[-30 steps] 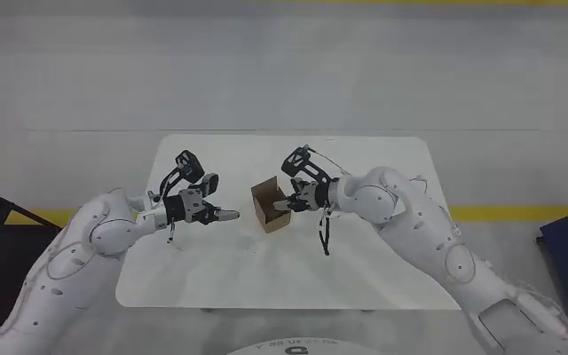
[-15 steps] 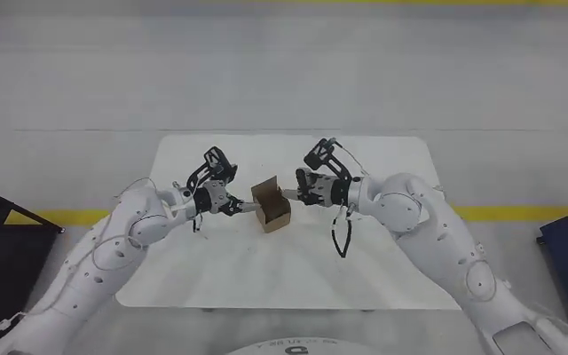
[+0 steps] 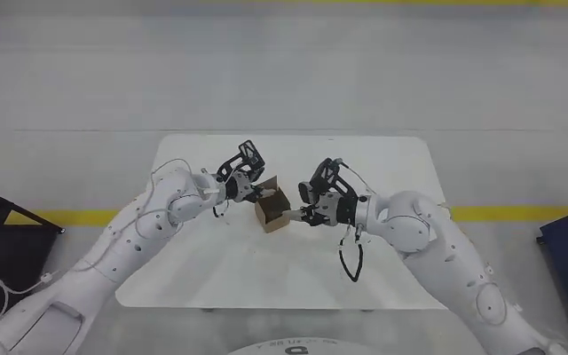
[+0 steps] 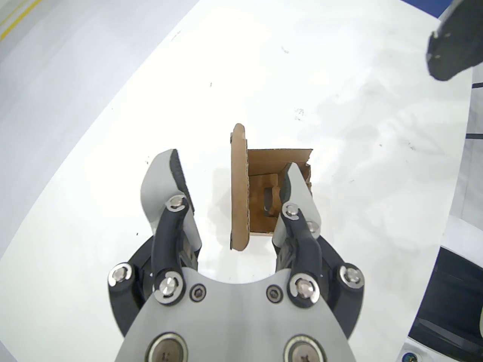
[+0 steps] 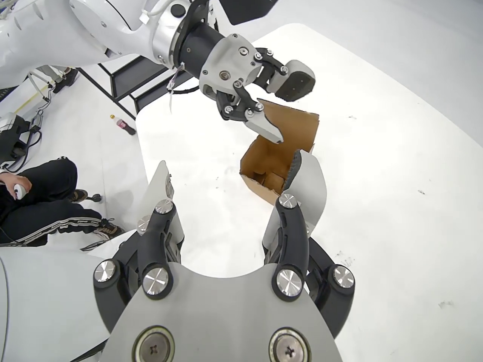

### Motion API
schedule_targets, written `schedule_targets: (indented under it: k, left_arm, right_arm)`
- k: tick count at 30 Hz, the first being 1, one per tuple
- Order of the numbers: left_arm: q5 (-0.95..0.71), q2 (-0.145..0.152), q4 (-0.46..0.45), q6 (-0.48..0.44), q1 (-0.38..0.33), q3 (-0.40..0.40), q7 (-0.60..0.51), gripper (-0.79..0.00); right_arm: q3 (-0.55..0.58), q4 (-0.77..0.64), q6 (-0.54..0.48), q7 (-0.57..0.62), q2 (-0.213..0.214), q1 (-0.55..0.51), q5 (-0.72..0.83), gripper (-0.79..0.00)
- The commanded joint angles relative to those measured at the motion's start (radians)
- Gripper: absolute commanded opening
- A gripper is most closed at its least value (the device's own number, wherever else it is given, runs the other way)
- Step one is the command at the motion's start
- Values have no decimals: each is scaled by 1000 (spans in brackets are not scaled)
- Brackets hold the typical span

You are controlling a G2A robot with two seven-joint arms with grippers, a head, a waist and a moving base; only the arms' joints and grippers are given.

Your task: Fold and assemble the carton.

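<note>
Now both arms are closing in on the carton (image 3: 272,209), left tool (image 4: 233,165) spread open astride its raised flap (image 4: 239,190), right tool (image 5: 232,169) closing at the rim, readying a fold.

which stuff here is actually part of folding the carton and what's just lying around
For the job: carton, left tool, right tool, table.
Lying about: bottle on the floor, black metal frame.

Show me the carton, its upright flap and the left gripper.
carton (image 5: 264,156), right wrist view, inner wall.
upright flap (image 4: 239,190), left wrist view, its broad face.
left gripper (image 5: 286,111), right wrist view, midway between fingertips.
</note>
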Motion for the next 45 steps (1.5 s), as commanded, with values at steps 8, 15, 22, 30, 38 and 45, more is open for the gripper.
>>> schedule_targets:
  k: [8, 15, 22, 30, 38, 45]
  left_arm:
    - [-157, 16, -11, -57, 57, -77, -28, -785]
    - [-227, 45, -103, -34, 133, -155, -112, -785]
    - [-217, 63, -212, 68, 211, -206, -156, -785]
    - [-157, 67, -263, 172, 262, -227, -137, -785]
    - [-128, 66, -265, 201, 269, -225, -132, -785]
    - [-117, 58, -302, 321, 309, -236, -85, -785]
  right_arm:
    - [-118, 34, 33, 70, -24, 89, -35, -523]
    - [-197, 80, 56, 101, -44, 144, -53, -585]
    - [-254, 114, 105, 164, -62, 196, -60, -686]
    - [-283, 128, 153, 173, -75, 225, -83, -785]
    - [-284, 129, 155, 165, -75, 221, -86, -785]
    - [-307, 121, 208, 148, -84, 220, -145, -785]
